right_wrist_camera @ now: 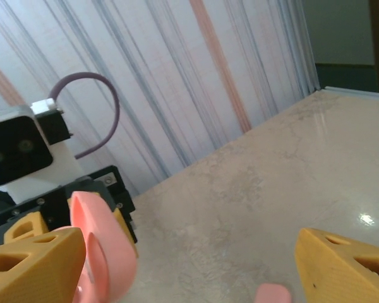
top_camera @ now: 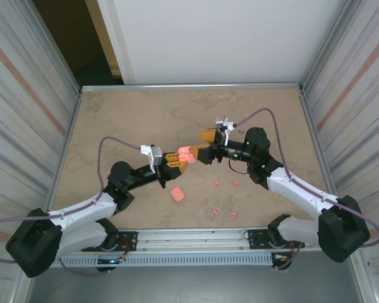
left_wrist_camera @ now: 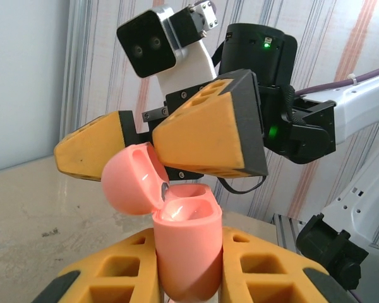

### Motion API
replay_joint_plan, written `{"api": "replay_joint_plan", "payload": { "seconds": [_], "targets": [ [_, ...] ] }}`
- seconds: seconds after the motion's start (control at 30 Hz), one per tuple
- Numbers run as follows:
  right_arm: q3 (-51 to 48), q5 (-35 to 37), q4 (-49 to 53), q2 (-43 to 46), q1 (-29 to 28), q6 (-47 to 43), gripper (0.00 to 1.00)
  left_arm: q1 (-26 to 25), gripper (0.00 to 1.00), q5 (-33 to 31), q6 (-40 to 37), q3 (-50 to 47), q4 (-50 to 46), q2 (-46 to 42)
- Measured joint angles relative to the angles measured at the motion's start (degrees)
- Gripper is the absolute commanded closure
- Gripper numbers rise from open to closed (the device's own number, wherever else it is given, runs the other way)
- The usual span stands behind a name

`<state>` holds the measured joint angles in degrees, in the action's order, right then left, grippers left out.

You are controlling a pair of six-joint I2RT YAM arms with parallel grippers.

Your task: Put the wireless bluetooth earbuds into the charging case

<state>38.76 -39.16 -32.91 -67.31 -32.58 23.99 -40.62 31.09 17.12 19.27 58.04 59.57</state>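
The main danger is at the lid (left_wrist_camera: 129, 183): the right gripper (top_camera: 200, 144) stands wide open and empty, one ribbed orange finger close against that lid and the other well apart. A careless closing or sweep could snap the lid shut or lever the charging case (left_wrist_camera: 186, 237) out of its hold. The left gripper (top_camera: 177, 162) is clamped tight around the case body, which lies on its side with its lid swung back. The shell is smooth, glossy, rounded salmon plastic, a shape that I judge slides easily between pads. The earbuds (top_camera: 216, 184) lie loose on the mottled stone-look table (top_camera: 126, 120), nearer the arm bases than the held case and to its right. Tiny, short-stemmed and flat on a hard top, they may skid or flick away when pinched. A second, closed case (top_camera: 177, 194) rests just below the held one.
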Motion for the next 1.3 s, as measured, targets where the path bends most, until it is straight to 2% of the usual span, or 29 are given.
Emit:
{"api": "replay_joint_plan", "payload": {
  "seconds": [0.17, 0.33, 0.57, 0.77, 0.93, 1.3],
  "targets": [
    [0.02, 0.11, 1.68, 0.76, 0.39, 0.0, 0.15, -0.02, 1.0, -1.03, -1.05, 0.0, -1.68, -0.96],
    [0.15, 1.11, 10.45, 6.99, 0.76, -0.66, 0.16, -0.02, 1.0, -5.07, -2.47, -0.74, -5.11, -4.37],
    [1.11, 7.26, 28.68, 16.96, 1.62, -2.1, 0.28, -0.02, 1.0, -9.16, -5.51, -2.82, -12.52, -13.53],
    [-0.24, 14.23, 42.38, 18.49, 1.86, -1.68, 0.37, 0.0, 1.0, -11.32, -7.28, -4.98, -17.94, -23.39],
    [-4.48, 18.21, 47.06, 16.52, 1.86, -0.79, 0.41, -0.02, 1.0, -11.89, -8.02, -5.97, -21.03, -28.63],
    [-5.31, 21.62, 47.71, 1.07, 1.86, -0.48, 0.48, -0.02, 1.0, -11.89, -8.33, -6.01, -23.98, -31.89]
  ]
}}
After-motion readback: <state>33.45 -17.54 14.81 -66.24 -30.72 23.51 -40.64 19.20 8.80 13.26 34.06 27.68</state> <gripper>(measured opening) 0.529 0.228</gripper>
